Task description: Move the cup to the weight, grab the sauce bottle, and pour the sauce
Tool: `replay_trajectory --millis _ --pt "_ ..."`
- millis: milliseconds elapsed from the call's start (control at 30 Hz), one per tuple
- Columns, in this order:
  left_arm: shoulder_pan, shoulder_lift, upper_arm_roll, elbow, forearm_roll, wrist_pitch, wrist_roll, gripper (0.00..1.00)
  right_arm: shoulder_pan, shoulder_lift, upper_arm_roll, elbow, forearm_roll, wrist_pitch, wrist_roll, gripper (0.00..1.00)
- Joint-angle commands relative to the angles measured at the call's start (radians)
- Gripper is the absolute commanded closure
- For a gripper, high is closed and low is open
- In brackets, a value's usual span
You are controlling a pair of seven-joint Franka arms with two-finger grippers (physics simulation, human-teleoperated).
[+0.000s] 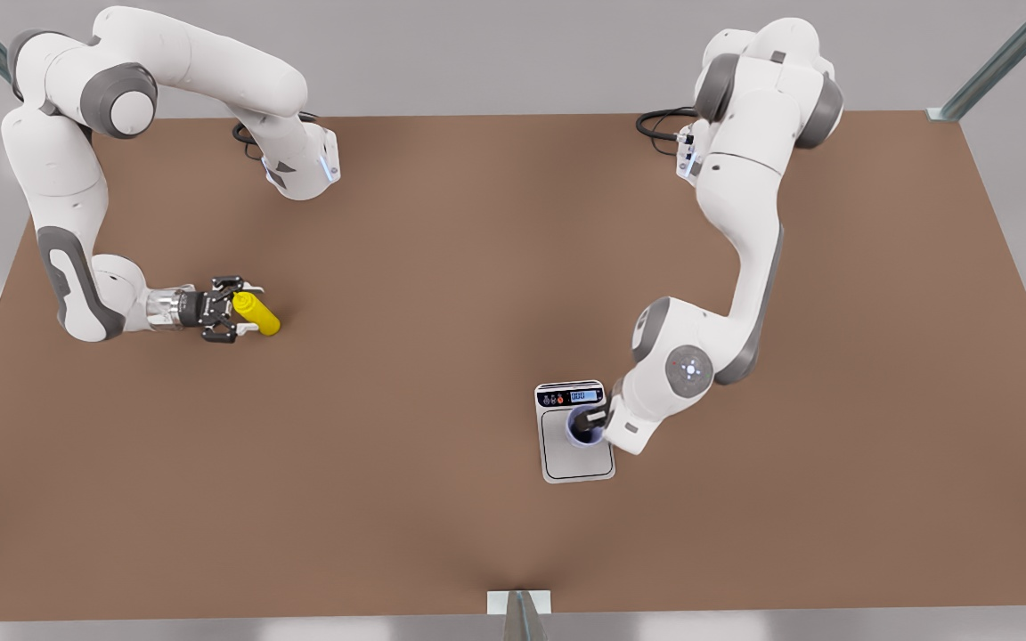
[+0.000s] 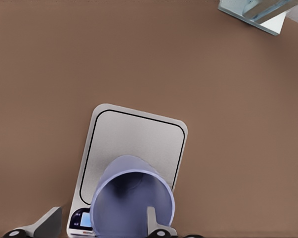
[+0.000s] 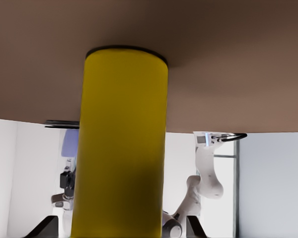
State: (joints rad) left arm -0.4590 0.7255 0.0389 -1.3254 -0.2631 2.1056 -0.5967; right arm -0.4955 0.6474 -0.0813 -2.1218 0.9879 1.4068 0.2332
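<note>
- The left gripper (image 1: 596, 420) stood over the weight (image 1: 576, 454), its fingers (image 2: 151, 220) open around the wall of the cup (image 2: 132, 198), one inside and one outside.
- The cup sat on the weight's metal plate, just beside the blue display (image 1: 584, 395); its digits were too small to read.
- The right gripper (image 1: 230, 310) clasped the sauce bottle (image 1: 257, 312), upright on the brown table (image 1: 442, 267).

Matt surfaces are being shown.
The table (image 1: 442, 499) is looking matt brown; the weight (image 2: 139, 144) is showing brushed metal.
</note>
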Motion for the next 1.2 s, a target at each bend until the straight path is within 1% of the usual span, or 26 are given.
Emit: replay_trajectory --millis 0,67,100,133,167,200,267,367,400,433,533,567,600,633,767,833,900,1000,1100,1133,1167 --pt "0.0 -0.011 0.004 0.0 0.005 -0.019 0.009 0.0 0.0 0.0 0.0 0.0 0.0 0.0 0.0 0.4" --pt "0.005 -0.116 0.009 -0.001 0.07 -0.234 0.028 0.0 -0.002 -0.002 0.0 0.0 -0.002 0.0 -0.005 0.64" --pt "0.045 -0.178 0.012 -0.001 0.073 -0.36 0.11 0.01 -0.003 -0.003 0.0 -0.001 -0.003 -0.002 -0.049 0.73" --pt "0.089 -0.221 0.019 -0.001 0.097 -0.464 0.242 0.0 -0.005 -0.003 0.0 -0.001 -0.012 0.0 -0.068 0.77" --pt "0.094 -0.273 0.076 -0.001 0.156 -0.559 0.399 0.0 -0.008 -0.006 0.0 -0.003 -0.017 0.0 -0.075 0.79" --pt "0.094 -0.307 0.14 -0.001 0.171 -0.631 0.546 0.0 -0.008 -0.006 0.0 -0.004 -0.018 -0.002 -0.08 0.79" --pt "0.094 -0.35 0.193 -0.003 0.18 -0.707 0.564 0.0 -0.003 -0.002 0.0 -0.009 -0.02 0.0 -0.078 0.79" --pt "0.094 -0.353 0.193 -0.001 0.216 -0.714 0.566 0.0 -0.003 -0.006 0.002 0.005 -0.018 -0.006 -0.06 0.79" --pt "0.094 -0.353 0.193 -0.001 0.216 -0.716 0.563 0.0 -0.003 -0.012 0.003 0.028 -0.018 -0.012 -0.012 0.79" --pt "0.094 -0.348 0.193 -0.001 0.216 -0.714 0.564 0.0 -0.003 -0.029 0.023 0.049 -0.017 -0.02 0.043 0.79" --pt "0.094 -0.348 0.193 -0.001 0.216 -0.714 0.56 0.0 0.009 -0.054 0.025 0.12 -0.014 -0.043 0.159 0.79" --pt "0.124 -0.4 0.177 -0.027 0.223 -0.702 0.551 0.0 0.034 -0.08 0.025 0.137 -0.008 -0.043 0.21 0.79" --pt "0.206 -0.532 0.058 -0.164 0.278 -0.622 0.546 0.0 0.057 -0.089 0.025 0.166 -0.006 -0.045 0.248 0.79" --pt "0.203 -0.584 0.053 -0.233 0.303 -0.593 0.529 0.0 0.083 -0.103 0.025 0.206 -0.005 -0.045 0.324 0.79" --pt "0.203 -0.578 0.053 -0.193 0.305 -0.685 0.535 0.0 0.173 -0.13 0.026 0.328 0.021 -0.037 0.5 0.79" --pt "0.203 -0.577 0.056 -0.193 0.308 -0.691 0.541 0.0 0.192 -0.132 0.064 0.41 0.012 -0.02 0.6 0.79" --pt "0.203 -0.578 0.056 -0.193 0.311 -0.691 0.541 0.0 0.242 -0.132 0.074 0.474 0.003 -0.003 0.678 0.79" --pt "0.203 -0.583 0.053 -0.192 0.311 -0.704 0.543 0.0 0.33 -0.13 0.072 0.571 -0.009 0.063 0.814 0.79" --pt "0.203 -0.581 0.05 -0.192 0.301 -0.713 0.541 0.0 0.37 -0.124 0.077 0.629 -0.029 0.141 0.887 0.79" --pt "0.203 -0.58 0.049 -0.192 0.301 -0.713 0.546 0.0 0.387 -0.126 0.103 0.634 -0.032 0.169 0.917 0.79" --pt "0.201 -0.581 0.049 -0.192 0.301 -0.713 0.535 0.0 0.408 -0.12 0.106 0.664 -0.04 0.192 0.953 0.79"
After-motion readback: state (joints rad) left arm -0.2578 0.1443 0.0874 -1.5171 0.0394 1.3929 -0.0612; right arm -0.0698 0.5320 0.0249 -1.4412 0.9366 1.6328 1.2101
